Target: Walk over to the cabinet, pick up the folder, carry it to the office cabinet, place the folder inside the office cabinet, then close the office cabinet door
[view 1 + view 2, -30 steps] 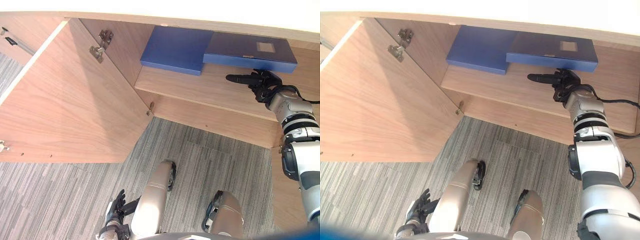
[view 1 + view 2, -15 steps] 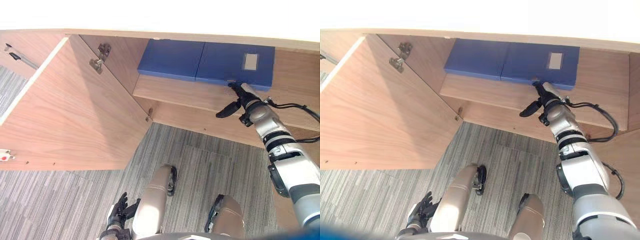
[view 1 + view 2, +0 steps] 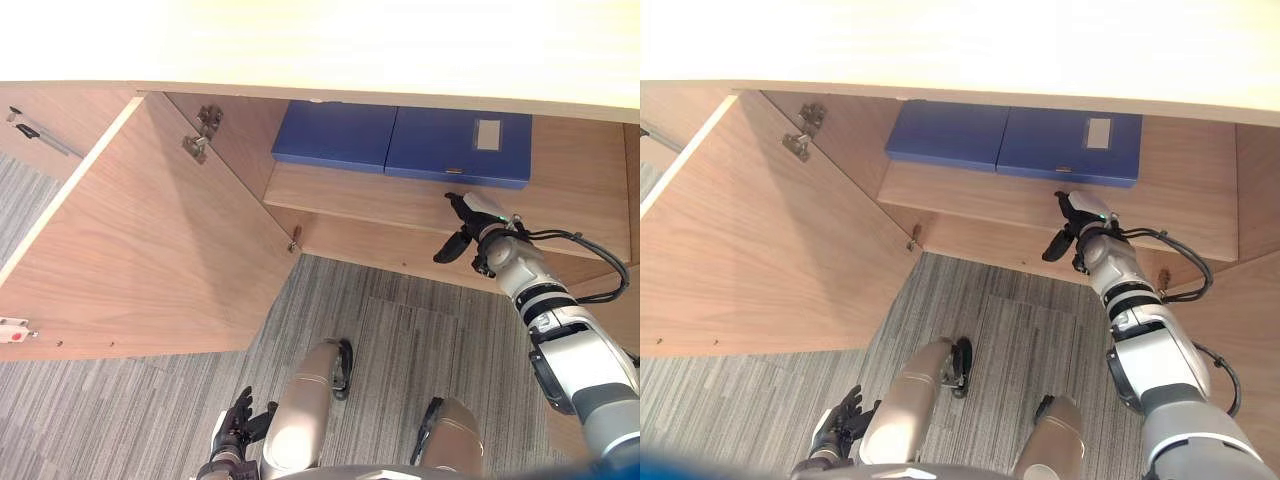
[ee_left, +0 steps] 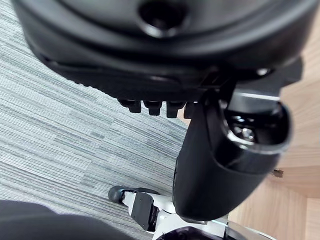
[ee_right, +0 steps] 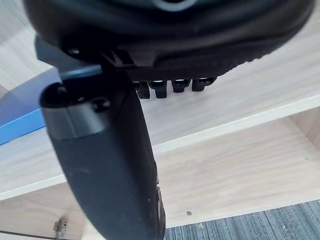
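Folder's in, as far as I can judge: the labelled blue folder (image 3: 455, 150) lies flat on the cabinet (image 3: 585, 170) shelf (image 3: 370, 195), pushed to the back and edge to edge with a second blue folder (image 3: 335, 135) on its left. So I'd put you at the last step, closing the door (image 3: 150, 240). Your right hand (image 3: 478, 222) holds nothing. It hovers just in front of the shelf's front edge, near the labelled folder but apart from it. The fingers (image 5: 161, 89) are loose and point toward the shelf, and the thumb (image 5: 110, 165) is splayed down and away. The forearm runs up from the lower right, so the wrist sits across the cabinet opening. The right wrist view shows bare shelf wood past the fingers and a corner of blue off to one side, with no contact. Your left hand (image 3: 237, 425) hangs low beside the leg over the carpet (image 3: 400, 330), fingers relaxed and empty. The door is swung wide to your left on its hinges (image 3: 200, 130), with its free edge well away from both hands. For the next move, get the right arm out of the opening first or the door will hit it. Then bring a hand, probably the left since it's nearer, round to the door's outer face near the free edge and push it shut in an arc. Before that, you'll likely need to turn right, toward the cabinet's other open door.
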`<state>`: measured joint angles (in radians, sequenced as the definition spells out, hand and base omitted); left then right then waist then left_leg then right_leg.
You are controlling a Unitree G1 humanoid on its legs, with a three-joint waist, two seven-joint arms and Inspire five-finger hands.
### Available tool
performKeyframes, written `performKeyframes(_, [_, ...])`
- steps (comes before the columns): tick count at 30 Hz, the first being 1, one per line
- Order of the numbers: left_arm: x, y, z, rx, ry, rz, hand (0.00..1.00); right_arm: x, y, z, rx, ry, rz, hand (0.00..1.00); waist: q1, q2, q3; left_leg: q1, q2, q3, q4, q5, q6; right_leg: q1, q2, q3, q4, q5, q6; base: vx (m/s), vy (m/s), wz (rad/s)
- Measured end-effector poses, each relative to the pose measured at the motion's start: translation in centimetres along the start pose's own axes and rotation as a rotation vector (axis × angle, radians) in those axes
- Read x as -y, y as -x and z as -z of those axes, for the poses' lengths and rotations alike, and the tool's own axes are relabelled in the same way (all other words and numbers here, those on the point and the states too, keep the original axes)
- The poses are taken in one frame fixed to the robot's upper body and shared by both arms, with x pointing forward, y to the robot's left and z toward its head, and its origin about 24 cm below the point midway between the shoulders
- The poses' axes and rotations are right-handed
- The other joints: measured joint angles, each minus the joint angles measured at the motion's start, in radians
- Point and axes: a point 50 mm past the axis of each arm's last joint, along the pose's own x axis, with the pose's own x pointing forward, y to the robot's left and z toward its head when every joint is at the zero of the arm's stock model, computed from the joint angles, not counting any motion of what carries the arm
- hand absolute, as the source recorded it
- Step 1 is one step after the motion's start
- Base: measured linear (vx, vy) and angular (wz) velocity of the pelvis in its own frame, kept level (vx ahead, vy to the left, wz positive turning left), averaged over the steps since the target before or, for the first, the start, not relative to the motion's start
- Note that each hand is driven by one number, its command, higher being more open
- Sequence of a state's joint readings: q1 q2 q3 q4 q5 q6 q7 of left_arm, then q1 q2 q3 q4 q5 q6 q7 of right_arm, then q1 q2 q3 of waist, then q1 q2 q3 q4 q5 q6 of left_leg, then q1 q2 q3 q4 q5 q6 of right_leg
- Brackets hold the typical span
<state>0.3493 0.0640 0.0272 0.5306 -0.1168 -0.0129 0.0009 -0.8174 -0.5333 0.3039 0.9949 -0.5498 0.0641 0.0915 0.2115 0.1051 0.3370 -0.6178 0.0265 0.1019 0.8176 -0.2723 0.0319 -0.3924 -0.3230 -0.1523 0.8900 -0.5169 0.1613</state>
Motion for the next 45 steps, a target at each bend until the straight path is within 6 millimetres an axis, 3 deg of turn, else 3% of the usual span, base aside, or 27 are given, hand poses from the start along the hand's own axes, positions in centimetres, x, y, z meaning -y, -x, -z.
performKeyframes(3, [-0.1, 0.1, 0.2, -0.008, -0.015, 0.002, 1.00, -0.9, 0.0, -0.4, 0.002, 0.020, -0.028, 1.00, -0.005, -0.005, -0.001, 0.031, 0.000, 0.008, -0.048, 0.019, -0.001, 0.026, 0.003, -0.008, -0.051, 0.028, 0.000, 0.00, 0.027, -0.07])
performKeyframes(7, [-0.3, 0.5, 0.9, -0.030, -0.018, -0.007, 1.00, -3.9, 0.1, -1.5, 0.028, 0.044, -0.113, 1.00, -0.020, -0.028, -0.014, 0.093, 0.006, 0.021, -0.140, 0.056, -0.009, 0.081, 0.019, -0.020, -0.154, 0.082, -0.001, 0.03, 0.002, -0.12])
performKeyframes(11, [-1.3, 0.9, 2.0, -0.076, -0.044, -0.049, 1.00, -9.7, 1.2, -2.4, 0.049, 0.003, -0.274, 1.00, -0.026, -0.072, -0.051, 0.219, 0.021, 0.020, -0.362, 0.159, -0.042, 0.216, 0.076, -0.071, -0.408, 0.208, -0.020, 0.05, -0.059, -0.06])
performKeyframes(16, [-1.9, 1.3, 3.3, -0.131, -0.045, -0.073, 1.00, -13.1, 2.3, -2.0, 0.032, -0.070, -0.362, 1.00, -0.038, -0.081, -0.096, 0.286, 0.031, -0.011, -0.518, 0.251, -0.088, 0.330, 0.137, -0.115, -0.647, 0.334, -0.032, 0.03, -0.073, 0.09])
performKeyframes(19, [-2.3, 1.2, 3.4, -0.127, -0.063, -0.097, 1.00, -14.0, 2.7, -2.1, 0.022, -0.136, -0.365, 1.00, -0.039, -0.079, -0.097, 0.289, 0.051, -0.110, -0.466, 0.250, -0.091, 0.379, 0.194, -0.092, -0.735, 0.397, -0.049, -0.10, -0.066, -0.26])
performKeyframes(20, [-2.4, 1.0, 3.3, -0.126, -0.072, -0.111, 1.00, -14.5, 2.9, -2.2, 0.027, -0.144, -0.360, 1.00, -0.037, -0.079, -0.098, 0.290, 0.048, -0.200, -0.427, 0.236, -0.111, 0.393, 0.218, -0.068, -0.755, 0.418, -0.055, -0.12, -0.060, -0.58])
performKeyframes(21, [-2.6, 0.8, 3.3, -0.129, -0.082, -0.129, 1.00, -15.0, 3.1, -2.3, 0.028, -0.176, -0.354, 1.00, -0.036, -0.076, -0.102, 0.290, 0.046, -0.303, -0.381, 0.198, -0.153, 0.398, 0.235, -0.039, -0.769, 0.428, -0.062, -0.12, -0.033, -0.69])
performKeyframes(22, [-2.5, 0.7, 3.3, -0.135, -0.076, -0.138, 1.00, -15.3, 3.2, -2.2, 0.022, -0.215, -0.346, 1.00, -0.036, -0.073, -0.107, 0.290, 0.046, -0.351, -0.361, 0.178, -0.162, 0.395, 0.247, -0.022, -0.775, 0.432, -0.063, -0.12, 0.024, -0.82])
performKeyframes(24, [-2.2, 0.4, 3.7, -0.165, -0.080, -0.159, 1.00, -16.7, 4.1, -1.2, -0.034, -0.415, -0.330, 1.00, -0.043, -0.058, -0.131, 0.301, 0.058, -0.445, -0.326, 0.107, -0.164, 0.383, 0.280, 0.024, -0.783, 0.451, -0.063, -0.12, 0.096, -0.76])
performKeyframes(25, [-2.2, 0.3, 4.0, -0.183, -0.079, -0.170, 1.00, -18.2, 5.0, -0.4, -0.098, -0.557, -0.332, 1.00, -0.051, -0.070, -0.149, 0.310, 0.064, -0.442, -0.341, 0.083, -0.161, 0.367, 0.287, 0.059, -0.787, 0.461, -0.060, -0.14, 0.151, -0.79])
performKeyframes(27, [-3.1, 0.0, 3.9, -0.197, -0.112, -0.198, 1.00, -21.4, 7.3, 1.0, -0.224, -0.784, -0.350, 1.00, -0.068, -0.113, -0.178, 0.339, 0.066, -0.375, -0.379, 0.081, -0.166, 0.344, 0.278, 0.146, -0.800, 0.475, -0.058, -0.12, 0.158, -1.08])
performKeyframes(28, [-3.6, 0.1, 4.2, -0.213, -0.141, -0.217, 1.00, -23.1, 8.8, 1.9, -0.301, -0.900, -0.346, 1.00, -0.086, -0.122, -0.192, 0.358, 0.067, -0.339, -0.392, 0.079, -0.164, 0.336, 0.278, 0.207, -0.804, 0.480, -0.059, -0.06, 0.118, -1.03])
performKeyframes(31, [-4.0, 0.0, 4.7, -0.253, -0.215, -0.218, 1.00, -26.4, 12.7, 4.2, -0.490, -1.089, -0.312, 1.00, -0.134, -0.114, -0.206, 0.395, 0.073, -0.257, -0.412, 0.077, -0.160, 0.307, 0.280, 0.325, -0.808, 0.490, -0.075, -0.04, 0.121, -1.02])
performKeyframes(33, [-3.9, -0.4, 4.3, -0.245, -0.228, -0.218, 1.00, -27.9, 14.9, 5.7, -0.587, -1.123, -0.305, 1.00, -0.142, -0.112, -0.205, 0.414, 0.080, -0.203, -0.426, 0.075, -0.156, 0.285, 0.284, 0.385, -0.805, 0.506, -0.096, -0.01, 0.099, -0.96])
performKeyframes(37, [-3.3, -1.7, 2.5, -0.197, -0.210, -0.229, 1.00, -29.5, 17.8, 6.9, -0.710, -1.168, -0.279, 1.00, -0.174, -0.115, -0.196, 0.467, 0.099, -0.097, -0.420, 0.058, -0.134, 0.267, 0.297, 0.471, -0.783, 0.548, -0.088, 0.00, 0.095, -1.02])
performKeyframes(38, [-2.8, -2.2, 1.5, -0.163, -0.192, -0.223, 1.00, -29.2, 18.0, 6.9, -0.710, -1.204, -0.228, 1.00, -0.177, -0.105, -0.183, 0.488, 0.127, -0.030, -0.394, 0.035, -0.117, 0.242, 0.326, 0.496, -0.738, 0.568, -0.085, -0.01, 0.075, -1.32])
performKeyframes(39, [-2.7, -2.4, 1.2, -0.151, -0.188, -0.222, 1.00, -29.0, 17.8, 6.7, -0.703, -1.225, -0.215, 1.00, -0.169, -0.104, -0.181, 0.498, 0.141, 0.009, -0.392, 0.042, -0.109, 0.219, 0.332, 0.467, -0.710, 0.581, -0.080, -0.01, 0.062, -1.60])
performKeyframes(40, [-2.6, -2.5, 0.9, -0.142, -0.185, -0.220, 1.00, -28.8, 17.6, 6.4, -0.697, -1.252, -0.199, 1.00, -0.162, -0.104, -0.181, 0.508, 0.158, 0.046, -0.393, 0.046, -0.099, 0.194, 0.334, 0.417, -0.687, 0.588, -0.097, -0.02, -0.037, -1.41])
performKeyframes(41, [-2.6, -2.7, 0.7, -0.132, -0.181, -0.213, 1.00, -28.3, 17.0, 5.9, -0.674, -1.273, -0.172, 1.00, -0.174, -0.096, -0.170, 0.525, 0.181, 0.106, -0.390, 0.051, -0.088, 0.173, 0.305, 0.293, -0.652, 0.558, -0.142, -0.04, -0.044, -1.46])
performKeyframes(42, [-2.3, -2.9, 0.3, -0.118, -0.177, -0.215, 1.00, -28.1, 16.9, 5.8, -0.671, -1.285, -0.149, 1.00, -0.179, -0.094, -0.159, 0.551, 0.189, 0.154, -0.393, 0.051, -0.088, 0.127, 0.236, 0.153, -0.503, 0.493, -0.175, -0.05, -0.062, -1.16])
performKeyframes(44, [-2.1, -3.0, 0.1, -0.115, -0.167, -0.226, 1.00, -28.1, 17.3, 6.4, -0.702, -1.312, -0.119, 1.00, -0.180, -0.086, -0.158, 0.585, 0.202, 0.191, -0.398, 0.052, -0.093, 0.123, 0.166, 0.074, -0.352, 0.430, -0.192, -0.01, -0.081, -0.69])
performKeyframes(45, [-2.0, -3.0, 0.2, -0.118, -0.158, -0.231, 1.00, -28.3, 17.7, 6.7, -0.728, -1.326, -0.104, 1.00, -0.178, -0.088, -0.170, 0.611, 0.220, 0.211, -0.407, 0.050, -0.119, 0.154, 0.131, 0.046, -0.307, 0.389, -0.166, 0.05, -0.206, -0.74])
